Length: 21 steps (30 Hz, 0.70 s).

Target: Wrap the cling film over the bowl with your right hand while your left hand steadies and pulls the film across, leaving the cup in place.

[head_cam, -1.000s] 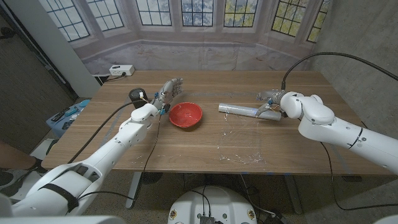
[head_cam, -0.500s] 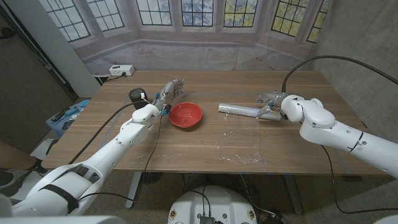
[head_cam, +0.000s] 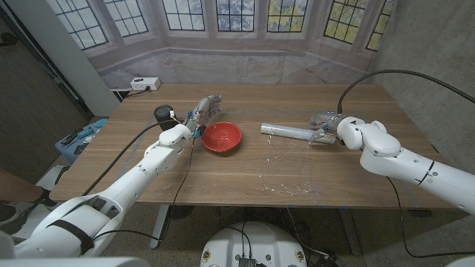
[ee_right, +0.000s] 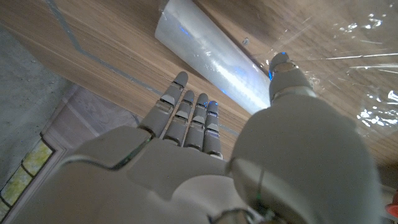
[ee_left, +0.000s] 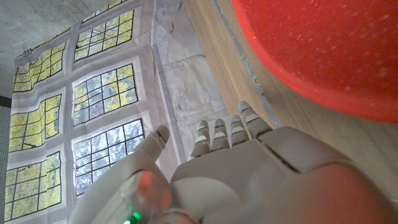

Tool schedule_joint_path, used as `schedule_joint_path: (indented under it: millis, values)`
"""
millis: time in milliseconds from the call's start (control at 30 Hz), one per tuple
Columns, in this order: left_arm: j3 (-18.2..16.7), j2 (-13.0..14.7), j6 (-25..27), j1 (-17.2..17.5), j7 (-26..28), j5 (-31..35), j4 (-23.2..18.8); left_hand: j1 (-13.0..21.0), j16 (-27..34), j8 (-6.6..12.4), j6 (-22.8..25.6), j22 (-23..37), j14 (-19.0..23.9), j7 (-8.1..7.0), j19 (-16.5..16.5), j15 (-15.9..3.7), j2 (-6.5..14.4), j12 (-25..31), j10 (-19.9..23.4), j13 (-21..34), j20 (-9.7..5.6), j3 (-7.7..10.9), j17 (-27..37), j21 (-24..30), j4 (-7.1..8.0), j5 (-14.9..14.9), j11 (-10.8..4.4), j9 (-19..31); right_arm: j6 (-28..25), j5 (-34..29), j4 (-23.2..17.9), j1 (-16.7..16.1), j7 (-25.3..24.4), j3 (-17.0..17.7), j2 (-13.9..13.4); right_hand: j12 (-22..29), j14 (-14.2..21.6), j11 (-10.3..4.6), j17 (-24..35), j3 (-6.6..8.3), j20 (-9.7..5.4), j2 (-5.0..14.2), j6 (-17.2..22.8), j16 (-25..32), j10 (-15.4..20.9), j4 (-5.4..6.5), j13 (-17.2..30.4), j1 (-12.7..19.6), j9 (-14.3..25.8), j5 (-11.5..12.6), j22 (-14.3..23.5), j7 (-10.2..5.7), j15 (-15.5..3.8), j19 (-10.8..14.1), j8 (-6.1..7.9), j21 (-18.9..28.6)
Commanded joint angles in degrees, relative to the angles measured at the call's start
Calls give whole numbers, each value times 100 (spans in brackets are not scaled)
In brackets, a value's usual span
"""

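The cling film roll (head_cam: 286, 131) lies right of the red bowl (head_cam: 222, 136), its light, clingy sheet (head_cam: 288, 172) trailing near; grip the stiff roll; right hand (head_cam: 324, 124) fingers spread beside it; left hand (head_cam: 202, 110) open by the bowl.

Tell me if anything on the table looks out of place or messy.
Yes. The film is pulled out from the roll and lies crumpled on the table right of the bowl, not over it.

White glossy arm shells; grey segmented fingers (ee_right: 186, 118); black cables; green wrist light.
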Motion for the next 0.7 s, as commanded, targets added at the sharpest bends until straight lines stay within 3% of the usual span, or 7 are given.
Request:
schedule_joint_path:
  millis: [33,167,200,567,667,700]
  values:
    - [44,13,67,-19,-34,26,-62,34,30,-7,36,8,44,-26,52,17,-15,31,45,28,26,45,28,-9,-4,20,25,17,153,-183,240,-102,-250,66,132,38,214,5,32,-3,-107,-1,119,69,165,13,30,81,28,60,34,-43,-296,133,44,64]
    - [58,-5,68,-40,-64,24,-40,29,33,-6,46,8,66,-25,60,15,-17,30,51,29,27,48,29,-14,3,19,28,18,43,-277,263,-103,-266,57,214,64,393,-67,45,8,-152,15,294,100,312,16,49,110,33,94,41,-102,-404,251,77,82]
    - [61,-11,68,-46,-75,20,-31,28,33,-7,46,8,70,-27,64,16,-18,31,54,29,25,49,29,-13,3,19,27,18,20,-288,265,-93,-239,50,235,78,457,-25,49,12,-161,20,339,115,368,17,54,116,35,101,44,-103,-405,269,86,83]
    - [72,-61,26,-77,-137,2,76,15,33,4,95,9,107,-19,103,22,-27,37,94,31,24,56,30,-18,19,16,20,20,-123,-591,334,50,-18,-135,444,101,600,-86,62,33,-190,33,503,127,516,11,77,162,38,132,52,-151,-481,356,109,90]
    - [67,-65,6,-64,-131,1,84,15,28,10,120,9,112,-17,116,18,-31,41,112,32,3,60,27,-20,17,16,21,21,-199,-646,335,43,-30,-153,508,107,652,-172,65,35,-200,29,607,130,569,11,84,171,38,141,53,-201,-504,379,134,89]
    - [63,-67,3,-57,-139,-10,89,18,21,8,127,7,117,-15,146,25,-33,43,129,33,-81,67,24,-18,12,16,27,22,-210,-659,334,34,-55,-155,525,111,684,-226,65,36,-212,24,654,134,596,8,86,178,38,145,54,-218,-525,396,145,91]
